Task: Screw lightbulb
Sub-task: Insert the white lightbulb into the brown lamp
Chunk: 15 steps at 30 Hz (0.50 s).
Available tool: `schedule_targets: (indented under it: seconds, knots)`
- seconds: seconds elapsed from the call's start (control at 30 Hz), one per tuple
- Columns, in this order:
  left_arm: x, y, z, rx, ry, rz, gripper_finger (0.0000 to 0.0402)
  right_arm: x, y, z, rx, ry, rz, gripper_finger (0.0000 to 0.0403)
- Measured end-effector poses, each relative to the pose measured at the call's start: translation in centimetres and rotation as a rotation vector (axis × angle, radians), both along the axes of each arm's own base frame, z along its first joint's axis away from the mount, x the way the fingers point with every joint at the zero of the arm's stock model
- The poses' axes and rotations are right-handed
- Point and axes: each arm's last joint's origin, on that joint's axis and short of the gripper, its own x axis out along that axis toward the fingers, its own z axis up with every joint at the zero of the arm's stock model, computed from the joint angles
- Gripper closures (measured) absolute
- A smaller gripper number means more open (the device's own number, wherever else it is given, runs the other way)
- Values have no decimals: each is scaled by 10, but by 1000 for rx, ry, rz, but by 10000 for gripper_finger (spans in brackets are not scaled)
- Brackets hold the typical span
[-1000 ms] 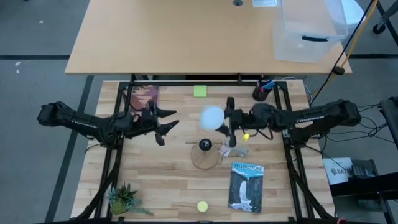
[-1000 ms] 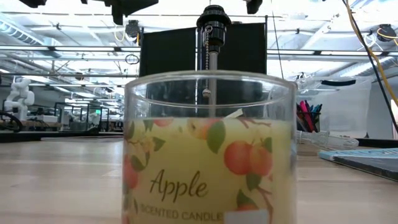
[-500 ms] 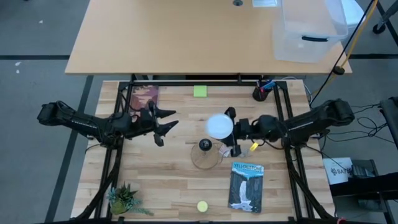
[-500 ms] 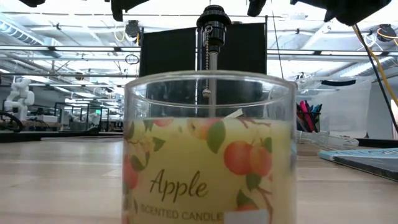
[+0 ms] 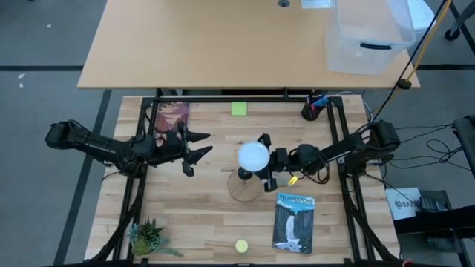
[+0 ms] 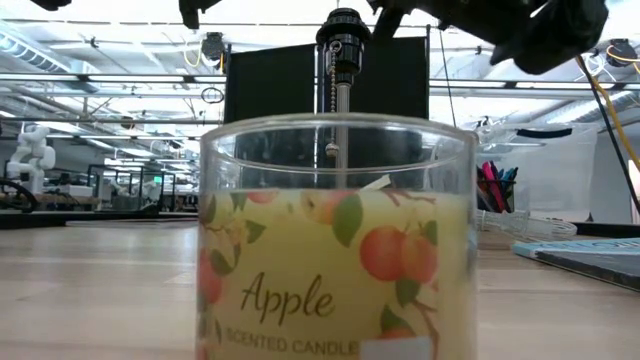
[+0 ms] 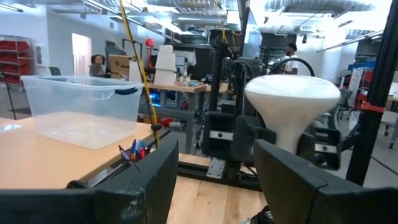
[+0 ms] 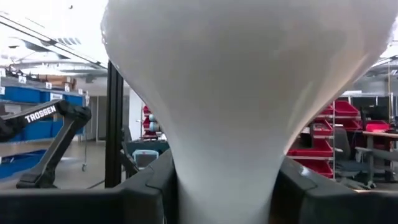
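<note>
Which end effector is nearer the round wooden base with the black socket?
Right end effector, holding the white frosted lightbulb over the wooden base. Left end effector waits off to its side.

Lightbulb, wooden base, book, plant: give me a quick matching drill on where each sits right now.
Things:
1. lightbulb
2. wooden base
3. Yellowstone book
4. small plant

Places:
A. front left corner of the table
B. flat on the table, in front of the right arm
C. held in the right gripper, above the socket
D. middle of the table, below the bulb

Pairs: 1-C, 2-D, 3-B, 4-A
</note>
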Motion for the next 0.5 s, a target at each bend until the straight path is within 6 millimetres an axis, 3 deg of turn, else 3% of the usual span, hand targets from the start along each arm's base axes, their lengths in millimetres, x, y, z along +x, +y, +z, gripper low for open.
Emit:
schedule_targets:
  seconds: [0.17,0.5]
  knots:
    - [0,0,0,-2,-1,-1,189,15,4,-1,-12,-2,32,253]
    - [0,-1,0,0,-1,-24,189,25,6,-15,-14,25,55,255]
